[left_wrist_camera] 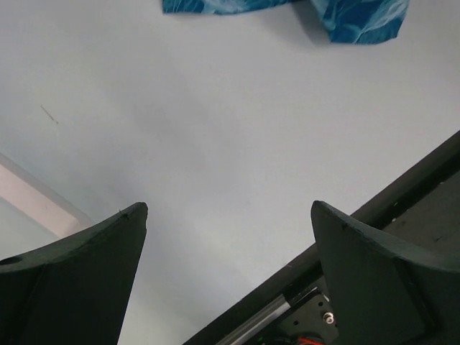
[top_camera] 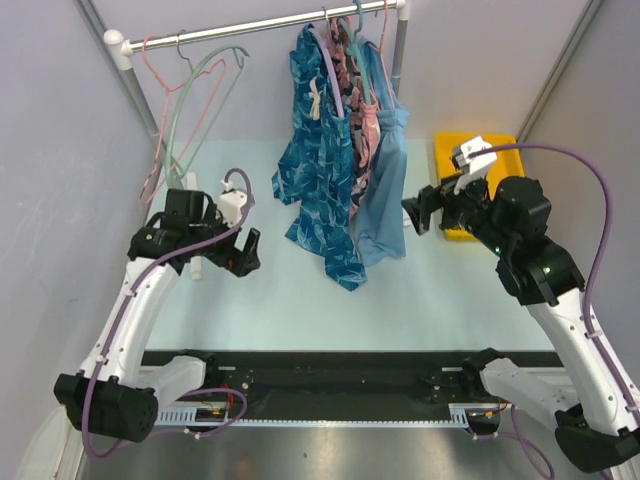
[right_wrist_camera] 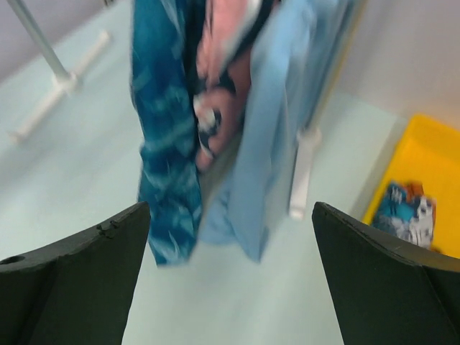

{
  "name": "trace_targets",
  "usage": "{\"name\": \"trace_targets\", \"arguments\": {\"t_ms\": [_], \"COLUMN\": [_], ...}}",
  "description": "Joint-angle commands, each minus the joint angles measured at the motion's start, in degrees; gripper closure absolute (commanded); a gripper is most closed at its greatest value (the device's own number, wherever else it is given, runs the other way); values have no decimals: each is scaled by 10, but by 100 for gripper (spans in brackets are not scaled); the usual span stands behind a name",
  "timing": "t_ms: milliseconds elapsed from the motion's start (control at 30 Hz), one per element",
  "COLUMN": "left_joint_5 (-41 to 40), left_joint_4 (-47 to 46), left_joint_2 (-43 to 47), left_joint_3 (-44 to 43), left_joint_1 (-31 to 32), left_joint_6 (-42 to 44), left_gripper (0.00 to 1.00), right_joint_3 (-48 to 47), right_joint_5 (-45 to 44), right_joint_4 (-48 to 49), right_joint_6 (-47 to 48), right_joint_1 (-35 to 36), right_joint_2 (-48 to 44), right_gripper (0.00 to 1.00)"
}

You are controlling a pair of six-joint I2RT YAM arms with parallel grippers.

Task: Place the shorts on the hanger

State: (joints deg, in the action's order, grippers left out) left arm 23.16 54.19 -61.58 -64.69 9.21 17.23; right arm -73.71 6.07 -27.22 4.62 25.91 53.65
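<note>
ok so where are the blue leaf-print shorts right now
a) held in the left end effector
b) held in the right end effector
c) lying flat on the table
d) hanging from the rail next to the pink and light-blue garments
d: the shorts hang from the rail beside the pink garment and the light-blue garment, while the left end effector and the right end effector are open and empty.

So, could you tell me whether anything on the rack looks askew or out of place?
The shorts hang lopsided on the hanger: one leg trails far lower than the other, with the fabric bunched rather than spread.
</note>
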Motion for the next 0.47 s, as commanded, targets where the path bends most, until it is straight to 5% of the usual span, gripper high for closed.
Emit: {"name": "trace_targets", "arguments": {"t_ms": [0,433], "left_joint_5": [-43,-65], "left_joint_4": [-33,-51], "left_joint_2": [33,88], "left_joint_3": [39,102], "left_joint_1": [-2,-2], "left_joint_6": [45,83], "left_gripper": [0,0], "right_joint_3": [53,174], "right_joint_5": [44,68], "right_joint_4": [-95,-136], "right_joint_6": [51,100], "right_joint_1": [-31,-99], "right_joint_2": [-53,-161], "right_gripper": [1,0]}}
